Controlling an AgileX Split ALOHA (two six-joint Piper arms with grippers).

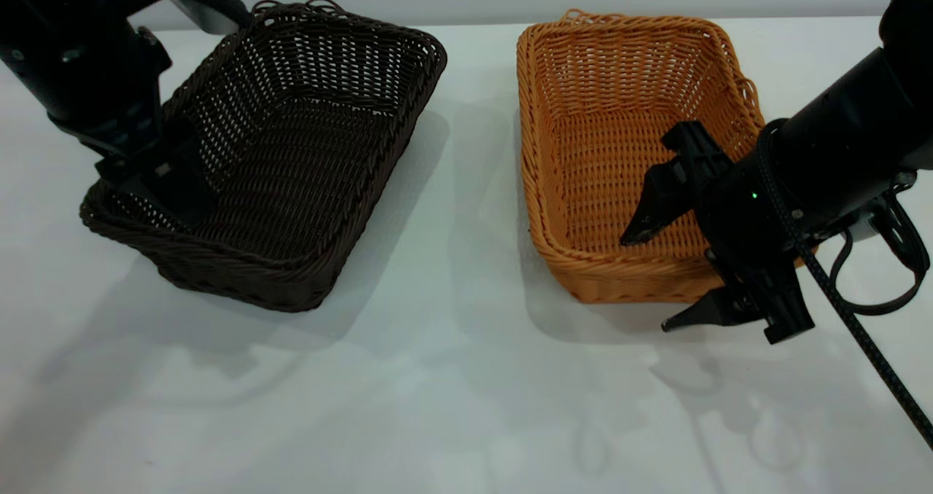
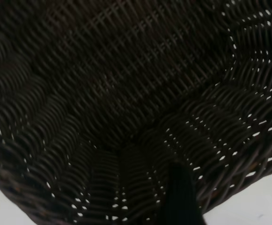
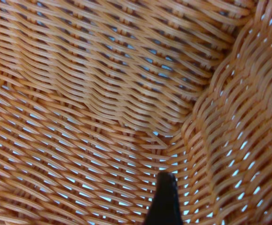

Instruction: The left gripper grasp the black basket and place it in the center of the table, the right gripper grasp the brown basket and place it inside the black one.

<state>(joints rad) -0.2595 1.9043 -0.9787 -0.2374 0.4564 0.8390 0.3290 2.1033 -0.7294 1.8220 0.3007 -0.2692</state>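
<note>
Exterior view: on the white table (image 1: 452, 377), the black basket (image 1: 291, 151) sits toward the left edge, its long axis slanting from the near-left toward the far edge. The left gripper (image 1: 157, 177) reaches down inside its near-left end; whether its jaws have closed on the wall cannot be told. The brown basket (image 1: 619, 115) sits right of centre, long axis running near to far. The right gripper (image 1: 649, 279) is spread wide, straddling the brown basket's near-right corner: one finger inside, the other outside by the near wall, holding nothing.

Left wrist view: dark weave fills the frame, with one dark fingertip inside a corner of the black basket (image 2: 126, 93).

Right wrist view: one fingertip points at an inside corner of the brown basket (image 3: 103, 93).
</note>
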